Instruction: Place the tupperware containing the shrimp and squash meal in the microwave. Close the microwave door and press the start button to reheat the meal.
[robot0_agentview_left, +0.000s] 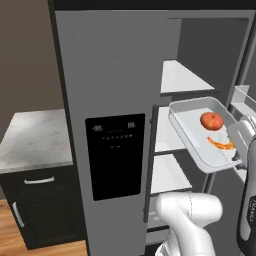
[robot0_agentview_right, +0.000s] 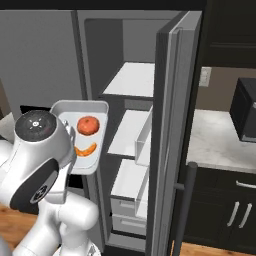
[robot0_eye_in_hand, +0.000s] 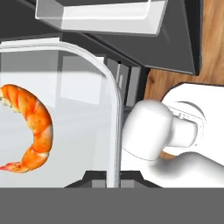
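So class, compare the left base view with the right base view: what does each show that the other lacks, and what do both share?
Left base view alone: a clear view of the fridge's black dispenser panel and a marble counter left of the fridge. Right base view alone: the microwave on a counter right of the fridge. Both: the tupperware with the shrimp and squash, held in front of the open fridge.

One tupperware (robot0_agentview_left: 192, 131) sits raised in front of the refrigerator (robot0_agentview_left: 112, 80), with two pieces of food in it: one round red-orange squash (robot0_agentview_left: 212, 120) and one curved orange shrimp (robot0_eye_in_hand: 30, 129). Inside the refrigerator are three white shelves (robot0_agentview_right: 131, 80). Right of the refrigerator stands one black microwave (robot0_agentview_right: 245, 110) on one marble counter (robot0_agentview_right: 220, 142); left of it, another counter (robot0_agentview_left: 31, 137).
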